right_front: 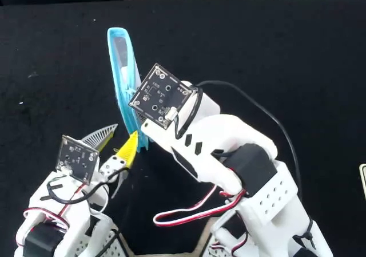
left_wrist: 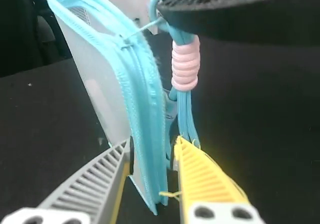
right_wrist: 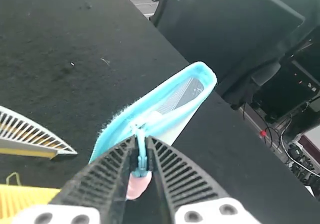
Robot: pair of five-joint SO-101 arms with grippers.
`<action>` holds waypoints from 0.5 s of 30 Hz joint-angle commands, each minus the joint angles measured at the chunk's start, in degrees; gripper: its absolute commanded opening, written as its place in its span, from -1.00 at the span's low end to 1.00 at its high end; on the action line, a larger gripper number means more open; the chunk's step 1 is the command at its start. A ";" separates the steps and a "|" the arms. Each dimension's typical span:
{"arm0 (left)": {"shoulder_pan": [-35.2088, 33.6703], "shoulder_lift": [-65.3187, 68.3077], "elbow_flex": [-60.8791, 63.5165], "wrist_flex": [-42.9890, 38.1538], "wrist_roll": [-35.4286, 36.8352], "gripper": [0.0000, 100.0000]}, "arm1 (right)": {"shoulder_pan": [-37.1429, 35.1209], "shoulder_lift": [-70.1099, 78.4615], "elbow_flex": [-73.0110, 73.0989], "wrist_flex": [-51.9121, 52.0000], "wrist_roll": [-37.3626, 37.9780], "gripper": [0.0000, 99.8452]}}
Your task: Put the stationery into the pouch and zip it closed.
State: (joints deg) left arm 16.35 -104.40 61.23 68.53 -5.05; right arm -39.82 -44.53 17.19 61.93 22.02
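The right hand is holding the pouch (right_front: 122,76) in the air above the black surface (right_front: 286,51).

The left hand (left_wrist: 150,149) is part open around the light blue pouch's near end, with its grey finger on one side and its yellow finger on the other, set wider apart than the pouch is thick. The right hand (right_wrist: 142,144) is pinching the zipper pull (right_wrist: 141,151) tight between its black fingers, with the pink bead (left_wrist: 185,67) hanging from the pull just behind the fingertips. The pouch is hanging from the right hand, its far end pointing away from both arms.
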 commanded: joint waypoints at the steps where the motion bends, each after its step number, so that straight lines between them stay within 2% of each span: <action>1: 0.31 0.00 0.31 -6.15 1.32 -0.70 | 0.88 -0.04 -0.57 -1.32 0.44 -0.98; 8: 0.22 0.00 11.74 -20.66 0.62 -0.70 | 0.88 -0.04 -0.57 -1.05 0.44 -0.98; 15: 0.22 0.00 15.43 -25.23 0.53 -0.70 | 0.88 -0.04 -0.57 -1.05 0.44 -0.98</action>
State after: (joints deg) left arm 16.44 -104.40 76.44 45.76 -4.35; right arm -39.74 -44.53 17.27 61.93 22.02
